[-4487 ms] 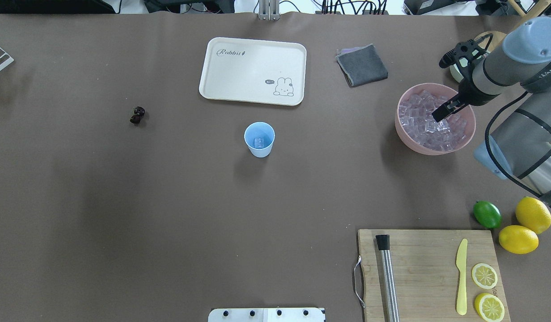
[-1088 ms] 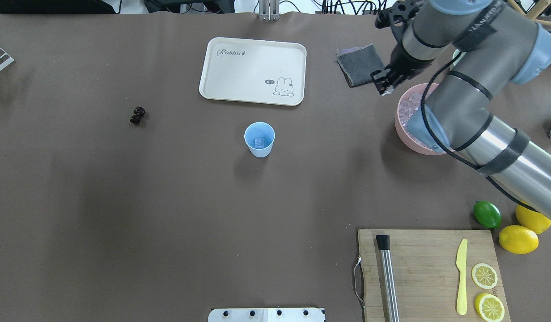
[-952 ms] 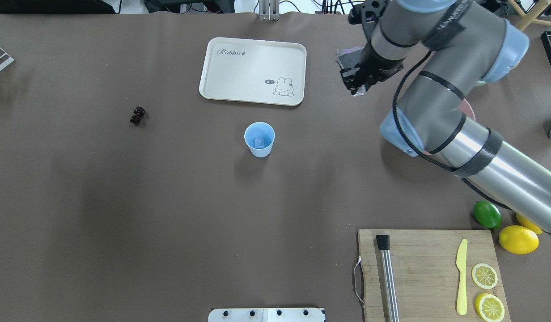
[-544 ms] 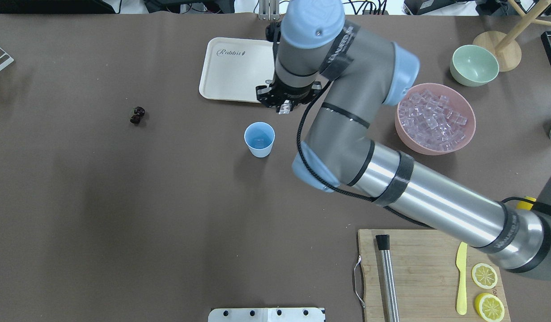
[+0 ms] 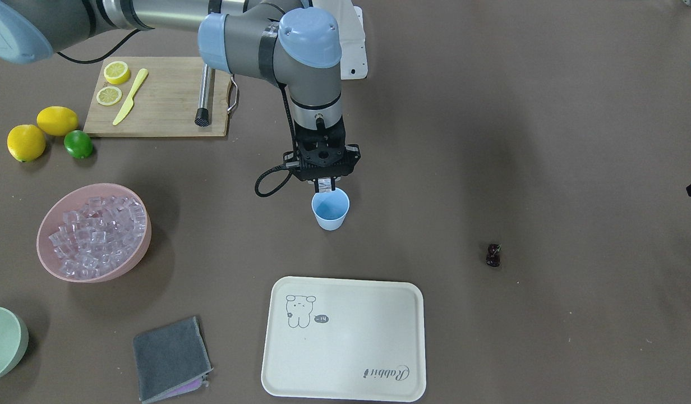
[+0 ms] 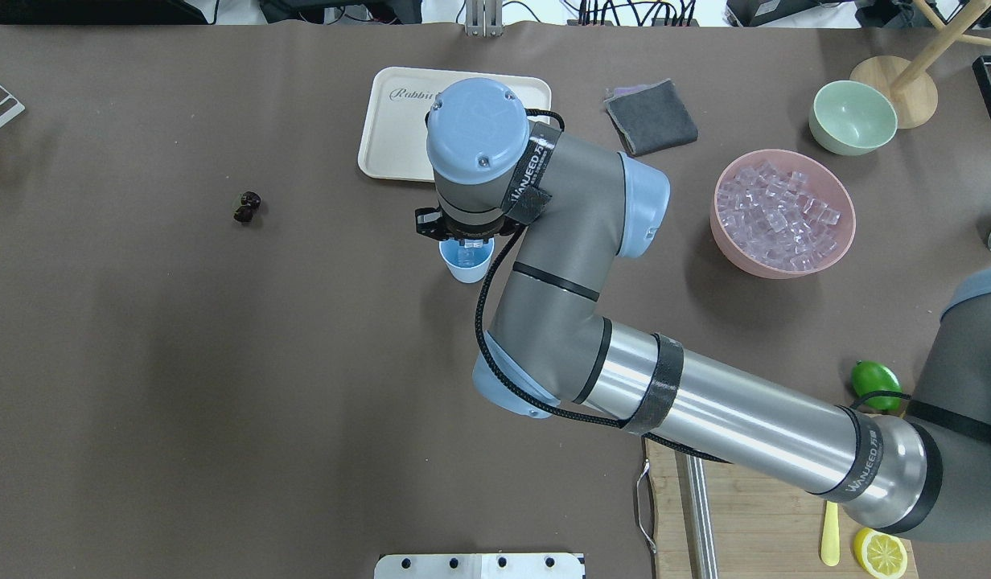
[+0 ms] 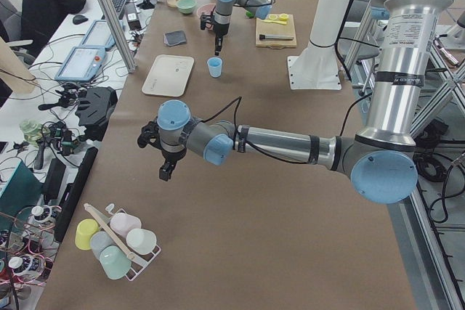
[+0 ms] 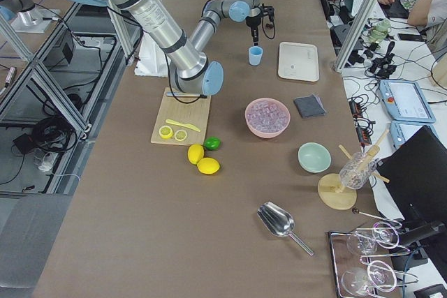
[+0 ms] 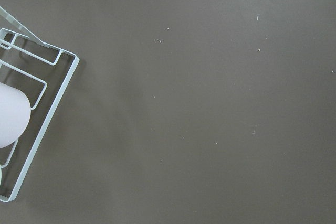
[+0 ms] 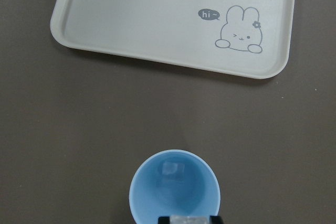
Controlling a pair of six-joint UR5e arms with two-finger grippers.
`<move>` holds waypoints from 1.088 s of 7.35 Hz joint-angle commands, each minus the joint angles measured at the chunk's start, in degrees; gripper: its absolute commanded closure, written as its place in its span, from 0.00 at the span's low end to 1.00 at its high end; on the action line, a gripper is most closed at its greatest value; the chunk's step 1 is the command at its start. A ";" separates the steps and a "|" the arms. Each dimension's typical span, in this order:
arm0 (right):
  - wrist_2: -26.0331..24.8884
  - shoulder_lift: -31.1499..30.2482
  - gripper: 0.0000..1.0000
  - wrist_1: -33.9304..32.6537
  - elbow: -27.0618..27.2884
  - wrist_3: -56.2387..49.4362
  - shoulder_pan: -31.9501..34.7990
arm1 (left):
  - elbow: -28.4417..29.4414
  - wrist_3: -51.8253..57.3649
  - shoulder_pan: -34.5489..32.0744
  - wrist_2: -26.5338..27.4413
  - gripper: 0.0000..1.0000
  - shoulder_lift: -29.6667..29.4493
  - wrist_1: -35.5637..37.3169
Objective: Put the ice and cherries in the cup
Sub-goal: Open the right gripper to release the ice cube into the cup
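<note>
The light blue cup (image 5: 330, 209) stands upright mid-table with one ice cube (image 10: 172, 170) in its bottom. My right gripper (image 5: 325, 185) hangs straight over the cup's rim, shut on a clear ice cube (image 10: 189, 219); in the overhead view my arm hides only the cup's far edge. Many more ice cubes (image 6: 777, 211) fill the pink bowl (image 6: 751, 265). The dark cherries (image 6: 247, 206) lie alone on the table, far to my left of the cup. My left gripper (image 7: 167, 172) hovers far from all of them; I cannot tell if it is open.
A cream rabbit tray (image 5: 345, 336) lies just beyond the cup. A grey cloth (image 6: 650, 117) and a pale green bowl (image 6: 853, 117) sit past the pink bowl. A cutting board (image 5: 160, 98) with knife, lemon slices and metal rod, plus lemons and a lime (image 5: 78, 143), is on my right.
My right arm lifted an ice cube out of the pink bowl and swung left across the table; it now holds the cube over the cup. The cherries and cup have not moved.
</note>
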 commanded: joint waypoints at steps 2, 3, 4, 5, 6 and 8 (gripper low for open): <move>-2.19 0.10 1.00 2.37 -0.60 0.26 -1.65 | 0.52 0.12 0.06 0.00 0.02 -0.15 0.00; -2.28 0.10 1.00 5.00 -3.13 0.26 -1.57 | 0.87 0.03 0.14 0.00 0.02 -0.76 0.00; -2.28 -0.33 1.00 6.94 -4.03 0.08 -1.48 | 1.05 0.03 0.75 0.00 0.02 -0.94 0.09; -2.37 -0.25 1.00 6.96 -4.12 0.08 -1.30 | 1.05 0.03 0.93 0.00 0.02 -1.12 0.00; -2.37 -0.25 0.95 6.96 -4.21 0.08 -1.04 | 1.14 0.03 0.94 0.09 0.02 -1.12 0.09; -2.99 -0.25 0.23 8.01 -5.26 -0.62 -0.60 | 2.02 0.03 0.94 0.00 0.02 -1.56 0.00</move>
